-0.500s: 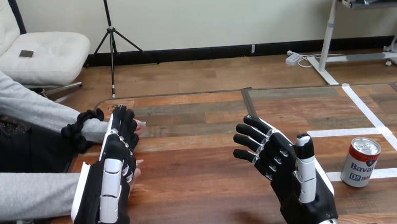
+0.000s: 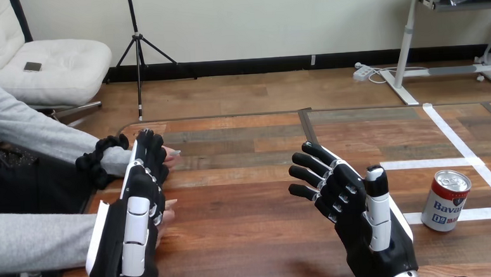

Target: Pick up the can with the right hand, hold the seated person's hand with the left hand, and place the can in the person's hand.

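A red and white can (image 2: 446, 201) stands upright at the table's right, on a white tape line. My right hand (image 2: 363, 216) is raised just left of the can, open with its fingers spread, and a small gap separates the two. My left hand (image 2: 132, 230) is at the table's left edge with its fingers straight, pointing away from me. It covers most of the person's two hands. The fingertips of the person's farther hand (image 2: 171, 154) and of the nearer hand (image 2: 168, 210) peek out at its right side. I cannot tell whether my left hand touches them.
White tape lines (image 2: 453, 135) mark out squares on the right part of the wooden table (image 2: 246, 195). A dark seam (image 2: 307, 129) runs across the tabletop at its middle. The person's grey sleeves come in from the left.
My left hand has edged slightly to the left over the person's hands. The right hand and the can have stayed where they were.
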